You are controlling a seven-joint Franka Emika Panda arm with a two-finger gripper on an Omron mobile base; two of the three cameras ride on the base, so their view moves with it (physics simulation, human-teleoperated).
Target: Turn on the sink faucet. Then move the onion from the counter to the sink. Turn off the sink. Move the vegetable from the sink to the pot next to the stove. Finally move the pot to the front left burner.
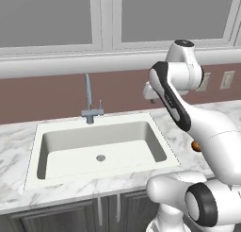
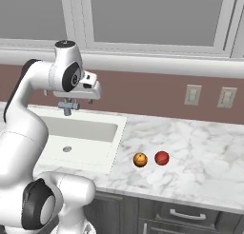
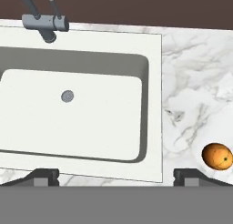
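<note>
The sink faucet (image 1: 88,98) (image 3: 44,22) stands at the back rim of the cream sink (image 1: 70,151) (image 3: 27,109), and no water shows at its spout. The sink holds nothing but its drain (image 3: 67,96). My gripper (image 2: 71,100) (image 3: 116,175) hangs open and empty high above the sink's right half, pointing down. The red onion (image 2: 162,158) lies on the marble counter (image 2: 200,152) right of the sink. Just left of the onion lies an orange striped ball (image 2: 140,160) (image 3: 218,156). The pot and the stove are out of view.
A brown backsplash with two wall outlets (image 2: 192,94) runs behind the counter, under a window sill. Dark cabinet fronts with a drawer handle (image 2: 180,214) sit below the counter edge. Open marble stretches to the right of the two balls.
</note>
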